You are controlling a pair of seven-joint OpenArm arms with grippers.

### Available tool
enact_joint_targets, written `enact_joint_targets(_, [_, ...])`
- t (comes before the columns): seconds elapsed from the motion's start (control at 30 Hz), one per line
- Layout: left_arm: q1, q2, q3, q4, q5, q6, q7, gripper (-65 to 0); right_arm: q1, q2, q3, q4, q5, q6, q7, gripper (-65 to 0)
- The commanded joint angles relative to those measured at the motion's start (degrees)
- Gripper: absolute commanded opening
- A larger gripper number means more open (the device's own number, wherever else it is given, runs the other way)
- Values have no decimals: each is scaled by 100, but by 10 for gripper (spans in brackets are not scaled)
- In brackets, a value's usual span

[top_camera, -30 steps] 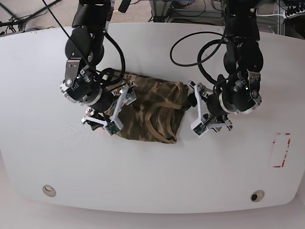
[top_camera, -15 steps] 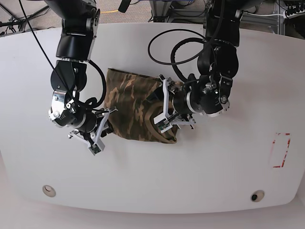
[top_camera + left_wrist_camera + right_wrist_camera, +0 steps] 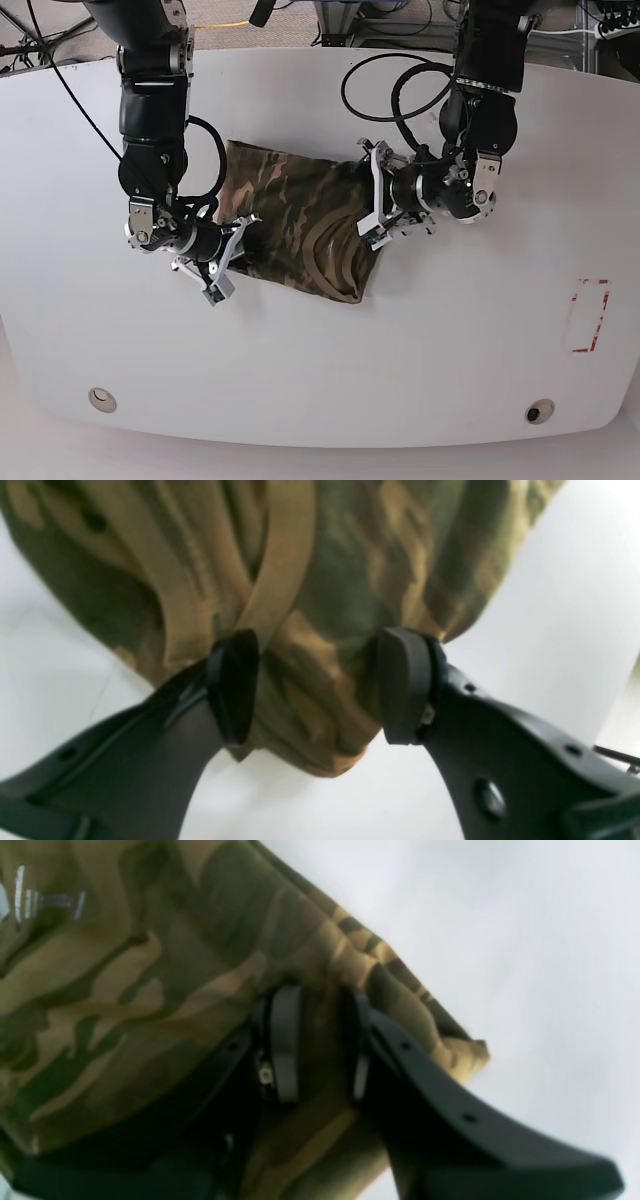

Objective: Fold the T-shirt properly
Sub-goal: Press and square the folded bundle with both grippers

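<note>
On the left of the base view, my right gripper (image 3: 238, 243) has its fingers (image 3: 285, 1040) nearly pressed together, pinching a fold at the near-left edge of the T-shirt (image 3: 300, 225). The camouflage garment lies as a compact, already partly folded bundle in the middle of the white bench (image 3: 450, 340), between my two arms. It is soft, limp cloth, light, and I judge it will sag and slide out of shape unless I grip through doubled layers at an edge or corner, not at a single loose flap. On the right, my left gripper (image 3: 320, 690) straddles the bunched right end near the tan neckband; its fingers are spread partway, cloth between them, but I cannot tell if they clamp it. No containers are in view.
</note>
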Motion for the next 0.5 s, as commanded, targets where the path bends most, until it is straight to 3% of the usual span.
enact_joint_targets(0.0, [-130,-164,10,-330,-44,-10,-246,-299,-41,214,38,79,-9,10,-13,-520])
enact_joint_targets(0.3, [-1300,-568,370,-2141,-44,-10,-1169,-299,-850,214,21,1142,0,10,-311,-520])
enact_joint_targets(0.47, [-1959,-577,669,-2817,-44,-10,-1521,-299,-1378,-331,12,2153,-62,10,-936,-520])
